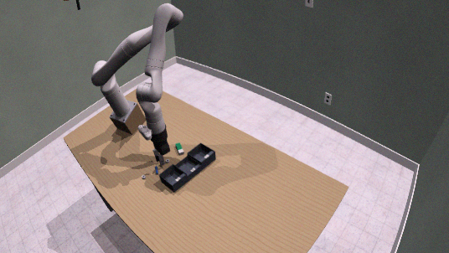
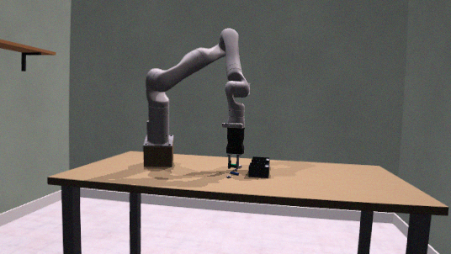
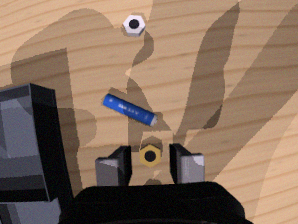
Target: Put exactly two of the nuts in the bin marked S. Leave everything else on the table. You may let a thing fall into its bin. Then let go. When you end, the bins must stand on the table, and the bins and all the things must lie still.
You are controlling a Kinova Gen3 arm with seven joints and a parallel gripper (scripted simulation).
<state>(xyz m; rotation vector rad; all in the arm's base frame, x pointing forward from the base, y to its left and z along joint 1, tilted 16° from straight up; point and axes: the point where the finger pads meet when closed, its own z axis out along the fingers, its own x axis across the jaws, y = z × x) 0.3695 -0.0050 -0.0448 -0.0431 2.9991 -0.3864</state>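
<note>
My gripper (image 3: 150, 159) (image 1: 158, 159) (image 2: 233, 165) is open and points straight down, low over the table. A brass nut (image 3: 150, 156) lies on the wood between the two fingertips, with a gap to each finger. A silver nut (image 3: 135, 24) (image 1: 142, 176) (image 2: 228, 177) lies further out on the table. A row of three black bins (image 1: 188, 167) (image 2: 258, 167) (image 3: 27, 143) stands beside the gripper. The bin marks are too small to read.
A blue battery (image 3: 129, 110) (image 1: 156, 170) (image 2: 234, 172) lies between the two nuts. A small grey piece (image 1: 167, 160) lies next to the fingers. A green and white block (image 1: 179, 147) lies by the far bin. The arm's base (image 1: 126, 119) stands at the table's back edge.
</note>
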